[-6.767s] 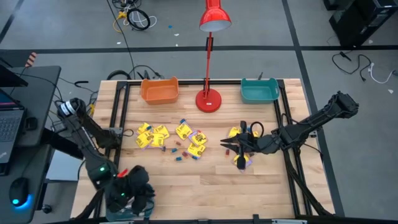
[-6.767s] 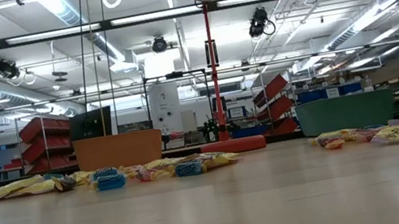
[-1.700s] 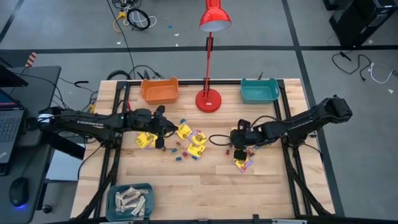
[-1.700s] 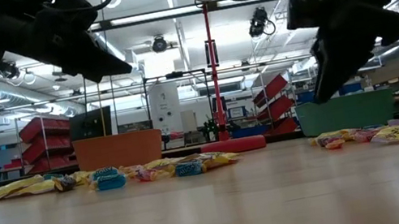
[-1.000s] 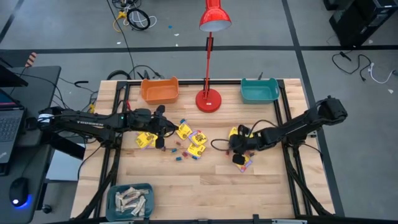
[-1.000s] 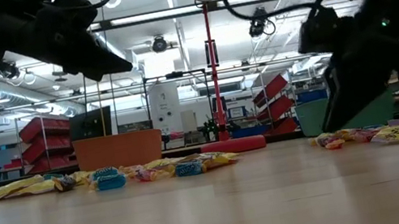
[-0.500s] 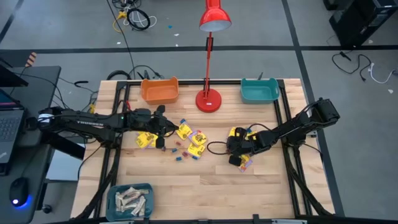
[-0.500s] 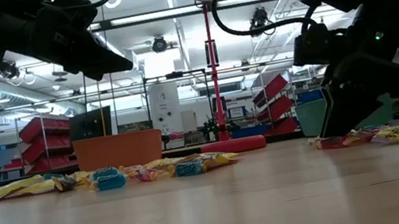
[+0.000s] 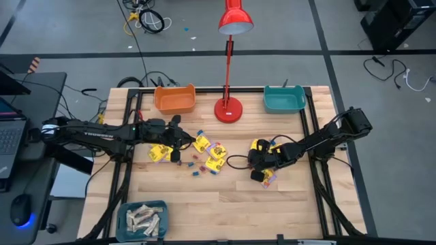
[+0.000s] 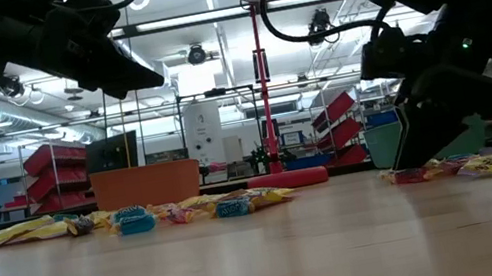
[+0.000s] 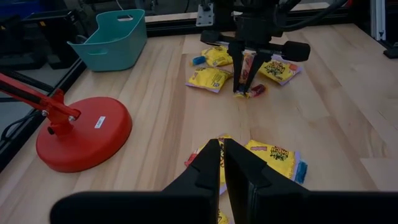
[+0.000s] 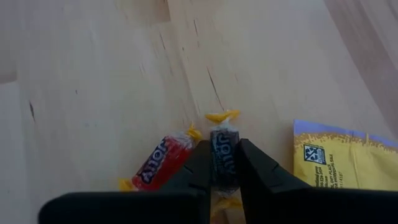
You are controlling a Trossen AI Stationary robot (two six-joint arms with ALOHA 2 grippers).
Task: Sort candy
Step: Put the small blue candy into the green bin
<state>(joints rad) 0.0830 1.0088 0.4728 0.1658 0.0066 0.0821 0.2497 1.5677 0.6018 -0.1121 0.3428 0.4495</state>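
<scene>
The candy lies in two groups on the wooden table: yellow packets and small pieces in the middle (image 9: pixel 197 151), and more at the right (image 9: pixel 264 175). My right gripper (image 12: pixel 224 147) points steeply down at the right group and is shut on a small dark candy (image 12: pixel 224 138) with yellow twisted ends. A red candy (image 12: pixel 157 168) lies beside it. My left gripper (image 11: pixel 222 154) hangs shut above the middle group (image 11: pixel 273 152), touching nothing. My right gripper pinches the dark candy's middle (image 12: pixel 224 155) between its two fingers, coming from above on a slant. The fingers lie across the candy, whose yellow twisted end (image 12: pixel 222 116) sticks out beyond them. The candy rests on the table.
At the far edge stand an orange bin (image 9: pixel 175 99), a red lamp's base (image 9: pixel 229 109) and a teal bin (image 9: pixel 284 99). Another teal bin (image 9: pixel 142 220) with pale bars sits near left. A yellow packet (image 12: pixel 348 155) lies close to the held candy.
My right arm has folded lower and its gripper has sunk a long way onto the right candy group, where its fingers have closed on the dark candy. The candy stays on the table.
</scene>
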